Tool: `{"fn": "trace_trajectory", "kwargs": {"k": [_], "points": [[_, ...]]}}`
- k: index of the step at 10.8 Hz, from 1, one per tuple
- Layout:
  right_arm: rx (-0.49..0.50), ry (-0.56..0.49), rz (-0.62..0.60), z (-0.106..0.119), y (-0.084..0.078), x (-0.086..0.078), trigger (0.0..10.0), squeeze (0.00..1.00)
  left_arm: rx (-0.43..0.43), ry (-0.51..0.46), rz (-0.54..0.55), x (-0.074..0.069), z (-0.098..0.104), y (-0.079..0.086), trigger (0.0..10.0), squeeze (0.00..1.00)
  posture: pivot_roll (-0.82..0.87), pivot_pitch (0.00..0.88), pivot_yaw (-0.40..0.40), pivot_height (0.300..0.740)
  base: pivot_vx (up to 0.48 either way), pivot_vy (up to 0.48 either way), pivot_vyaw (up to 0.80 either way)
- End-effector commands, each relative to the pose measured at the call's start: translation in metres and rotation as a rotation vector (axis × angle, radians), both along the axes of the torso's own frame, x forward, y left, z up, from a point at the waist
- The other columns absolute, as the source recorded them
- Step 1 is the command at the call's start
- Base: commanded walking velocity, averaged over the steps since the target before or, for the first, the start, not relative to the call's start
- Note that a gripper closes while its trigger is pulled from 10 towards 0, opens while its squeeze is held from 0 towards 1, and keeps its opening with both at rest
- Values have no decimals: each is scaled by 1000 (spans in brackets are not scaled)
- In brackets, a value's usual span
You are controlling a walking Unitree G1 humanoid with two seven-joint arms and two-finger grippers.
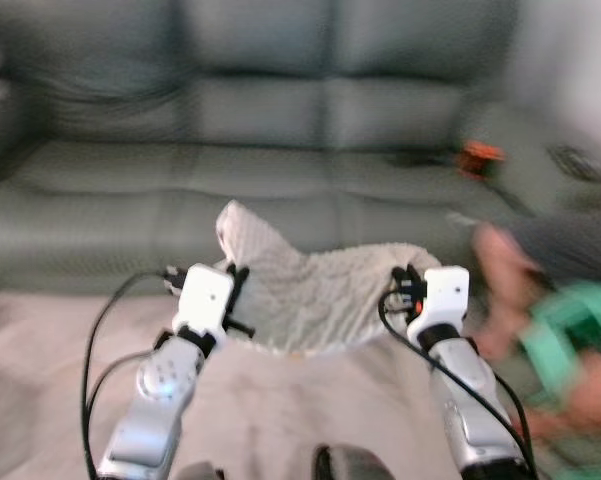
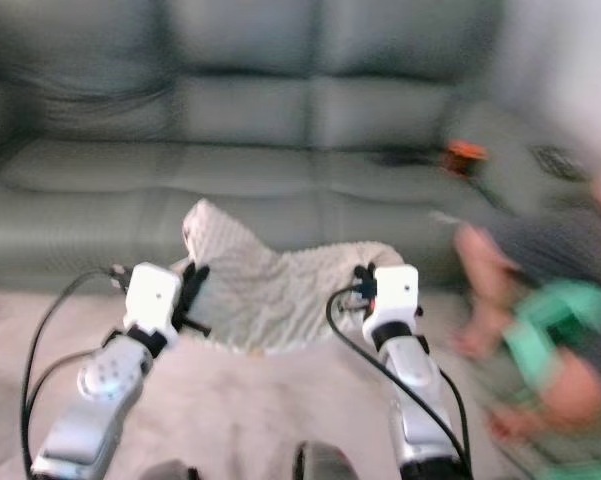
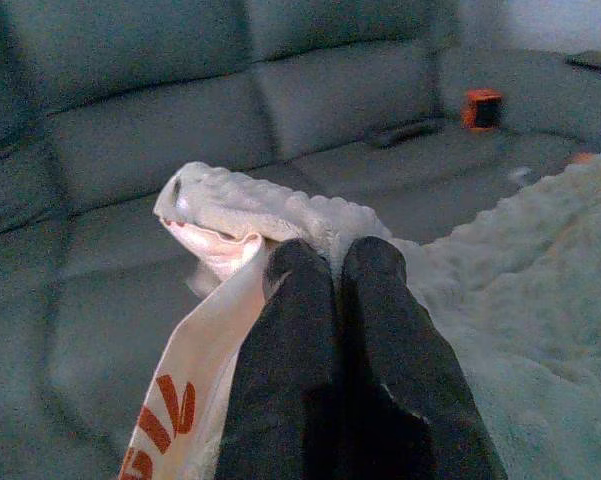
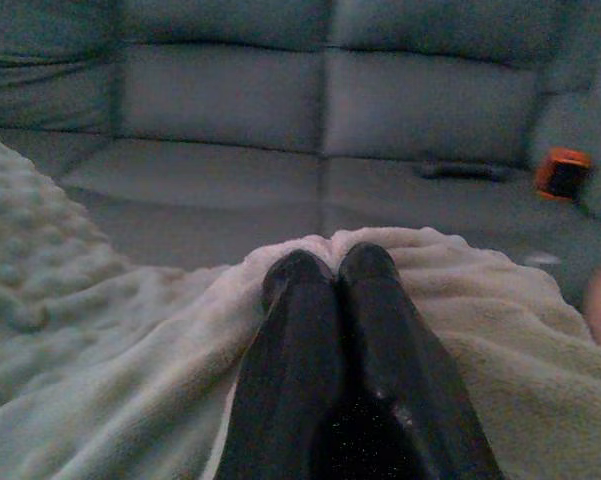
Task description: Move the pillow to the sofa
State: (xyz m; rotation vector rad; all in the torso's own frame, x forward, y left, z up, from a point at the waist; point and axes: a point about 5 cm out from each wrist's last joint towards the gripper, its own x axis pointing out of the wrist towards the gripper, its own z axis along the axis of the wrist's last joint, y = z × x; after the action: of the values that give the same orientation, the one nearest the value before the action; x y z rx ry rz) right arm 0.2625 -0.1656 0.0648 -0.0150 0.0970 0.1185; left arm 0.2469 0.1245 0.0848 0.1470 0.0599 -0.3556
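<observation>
Pillow [image 1: 315, 290], cream and nubbly, hangs in front of the sofa [image 1: 250, 170], level with the front edge of its seat and not yet resting on it. By its sag in the middle and one corner poking up, I judge it soft, light and floppy, unlikely to slip from a pinch but prone to fold, so the two side edges are the sensible places to hold. Largest in view is the grey sofa, spanning the background with its seat cushions bare near the pillow. To the right of the sofa's seat a person [image 1: 550, 320] in dark grey is blurred. Both silver arms reach forward toward the sofa, wrists raised. The left gripper [image 3: 332, 262] has its fingers closed on the pillow's left edge, near a printed label. The right gripper [image 4: 328, 268] has its fingers pinched on the right edge. On the sofa's far right seat lie a dark remote [image 4: 464, 170] and a small orange object [image 1: 479, 153].
</observation>
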Motion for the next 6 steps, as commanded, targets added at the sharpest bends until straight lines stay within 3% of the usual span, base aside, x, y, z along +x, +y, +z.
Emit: {"fn": "trace_trajectory", "kwargs": {"k": [1,6], "points": [[2,-26,-7,7,-1,6,10000,0,-6,-26,-16,2,5,-3,10000,0,15,59,-51,740,480,0,0],[-1,-30,-4,7,0,6,10000,0,-5,-35,3,8,9,-2,10000,0,16,61,-52,740,466,0,0]]}}
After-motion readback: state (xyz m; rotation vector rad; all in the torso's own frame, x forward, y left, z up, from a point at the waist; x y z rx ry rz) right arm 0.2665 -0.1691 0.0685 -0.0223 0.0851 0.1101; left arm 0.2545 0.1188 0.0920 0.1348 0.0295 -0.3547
